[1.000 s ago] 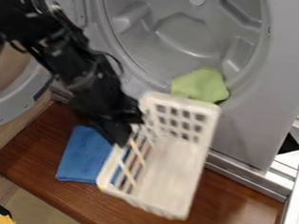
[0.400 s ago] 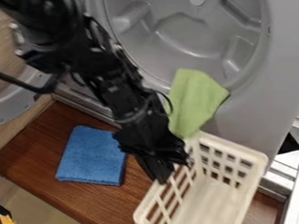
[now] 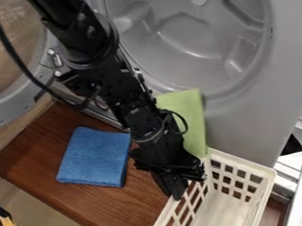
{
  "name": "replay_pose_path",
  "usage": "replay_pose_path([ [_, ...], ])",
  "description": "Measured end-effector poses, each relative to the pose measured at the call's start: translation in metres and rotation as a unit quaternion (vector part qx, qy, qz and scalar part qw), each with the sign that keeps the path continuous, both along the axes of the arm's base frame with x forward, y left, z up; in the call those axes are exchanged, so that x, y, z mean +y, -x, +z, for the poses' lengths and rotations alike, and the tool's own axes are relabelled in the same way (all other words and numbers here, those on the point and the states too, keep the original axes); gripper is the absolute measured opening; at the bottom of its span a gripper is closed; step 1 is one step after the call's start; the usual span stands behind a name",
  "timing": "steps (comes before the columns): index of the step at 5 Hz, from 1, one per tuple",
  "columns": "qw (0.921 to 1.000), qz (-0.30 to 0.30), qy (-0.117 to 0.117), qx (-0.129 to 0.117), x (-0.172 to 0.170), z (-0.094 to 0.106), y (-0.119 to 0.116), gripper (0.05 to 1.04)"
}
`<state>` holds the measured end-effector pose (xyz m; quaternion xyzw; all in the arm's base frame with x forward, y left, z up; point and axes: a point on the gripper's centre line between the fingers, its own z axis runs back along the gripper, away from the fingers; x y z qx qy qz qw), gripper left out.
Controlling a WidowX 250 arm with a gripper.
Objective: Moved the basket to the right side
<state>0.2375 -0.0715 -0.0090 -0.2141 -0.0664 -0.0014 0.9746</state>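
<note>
My gripper (image 3: 180, 190) is at the lower centre of the view, shut on the left side wall of the white basket. The white plastic basket (image 3: 228, 206) stands upright at the lower right, its far end close to the front of the machine and its near end cut off by the view's bottom edge. Part of its left rim is hidden behind the gripper.
A green cloth (image 3: 190, 118) hangs from the machine's round opening down behind the gripper and basket. A folded blue cloth (image 3: 94, 156) lies on the brown wooden board (image 3: 42, 142) to the left. A metal frame (image 3: 297, 191) borders the right side.
The gripper and basket have moved right and toward the bottom of the view. The green cloth now hangs lower and further left than half a second ago.
</note>
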Motion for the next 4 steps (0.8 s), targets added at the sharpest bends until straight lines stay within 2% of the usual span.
replay_pose_path([
  [1, 0.9999, 0.001, -0.006, 0.012, -0.0002, -0.0117, -0.0044, 0.052],
  [2, 0.9997, 0.005, -0.007, 0.021, 0.0001, -0.0153, -0.0064, 0.073],
  [3, 0.9996, 0.008, -0.005, 0.027, -0.0004, -0.0145, -0.0070, 0.203],
  [4, 0.9996, 0.006, -0.005, 0.026, -0.0003, -0.0142, -0.0071, 0.483],
])
